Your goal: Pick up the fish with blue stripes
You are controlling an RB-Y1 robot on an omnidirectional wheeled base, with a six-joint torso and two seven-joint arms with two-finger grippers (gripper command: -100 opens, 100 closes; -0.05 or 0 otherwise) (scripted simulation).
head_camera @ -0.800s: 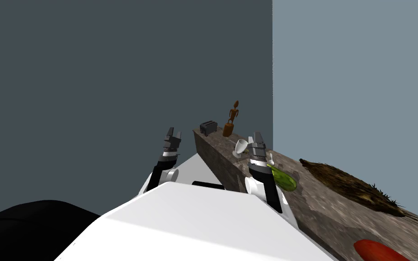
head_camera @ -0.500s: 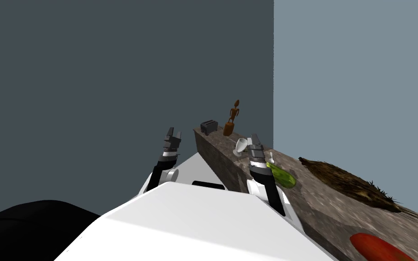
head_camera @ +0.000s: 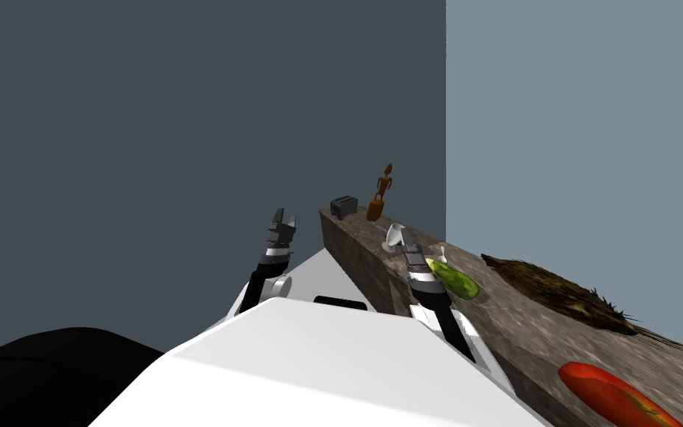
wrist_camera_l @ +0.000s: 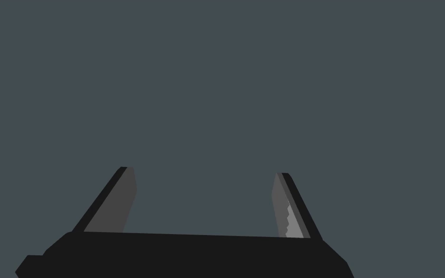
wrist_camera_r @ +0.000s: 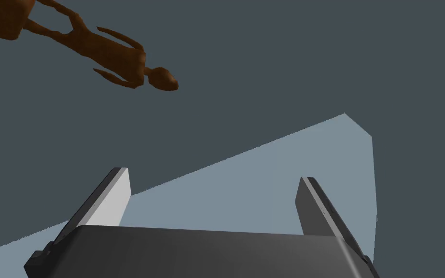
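Mottled grey-brown counter (head_camera: pixel 525 326) w/ brown figurine (head_camera: pixel 381 189) nr wall corner (head_camera: pixel 446 111); L hand (wrist_camera_l: pixel 203 172) & R hand (wrist_camera_r: pixel 213 174), fingers apart.

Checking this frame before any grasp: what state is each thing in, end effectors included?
Left end effector: open, empty.
Right end effector: open, empty, above the counter.
Goblet: upright.
Figurine: upright.
Toaster: upright.
Green fruit: lying flat.
Brush: lying flat.
Red fruit: lying flat, cut off by the picture's edge.
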